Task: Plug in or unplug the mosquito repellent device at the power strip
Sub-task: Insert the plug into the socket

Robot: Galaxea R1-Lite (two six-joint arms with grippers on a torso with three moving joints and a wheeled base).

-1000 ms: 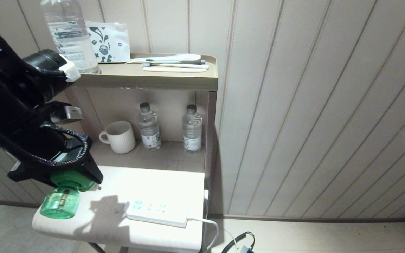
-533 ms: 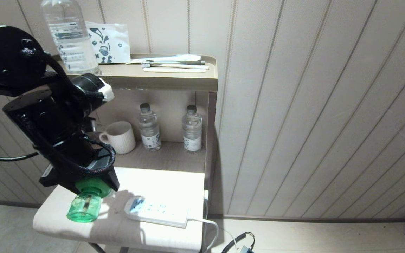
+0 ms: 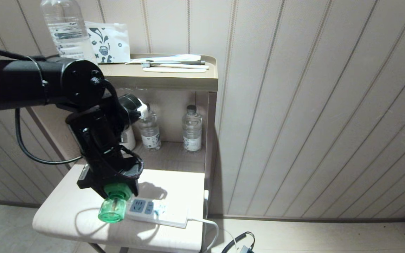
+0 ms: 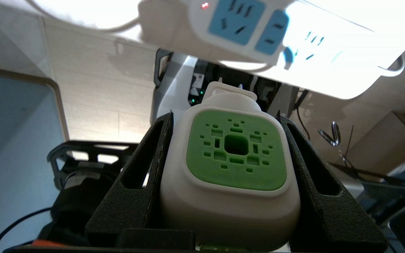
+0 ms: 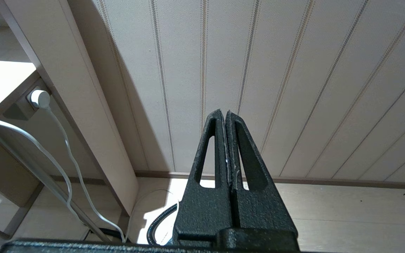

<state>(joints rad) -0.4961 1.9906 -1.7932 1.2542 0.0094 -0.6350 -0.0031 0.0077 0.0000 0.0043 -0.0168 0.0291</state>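
Fingers (image 4: 142, 182) of the left gripper (image 3: 113, 188) pinch the device (image 4: 229, 175) between them, one black pad on each white flank, green vented cap facing the wrist camera. Head view: the device (image 3: 114, 207) hangs with its translucent green bottle tilted down and toward the near left, above the near part of the table (image 3: 65, 211), just left of the strip's left end. Whether plug and socket touch cannot be told; in the wrist view the white plug end points toward the blue socket faces with a gap visible between them.

Strip (image 3: 156, 212): flat on the table near its near edge, long axis running left to right, cord (image 3: 207, 225) leaving the right end and dropping over the table's right edge. Its red lamp is lit in the wrist view, on the strip (image 4: 244, 31).

Open room: bare tabletop lies left of the device and far of the strip, up to the shelf recess. The recess holds two small bottles (image 3: 192, 128) against its back and a mug (image 3: 128, 138) largely hidden behind the arm. The shelf top (image 3: 174, 79) overhangs the far side; the panelled wall (image 3: 311, 105) closes the right.

Left arm: reaches in level from the left, bends at the elbow and descends steeply, wrist angled down toward the near right.

Right gripper (image 5: 226, 116): fingers pressed together, parked low by the wall, outside the head view.
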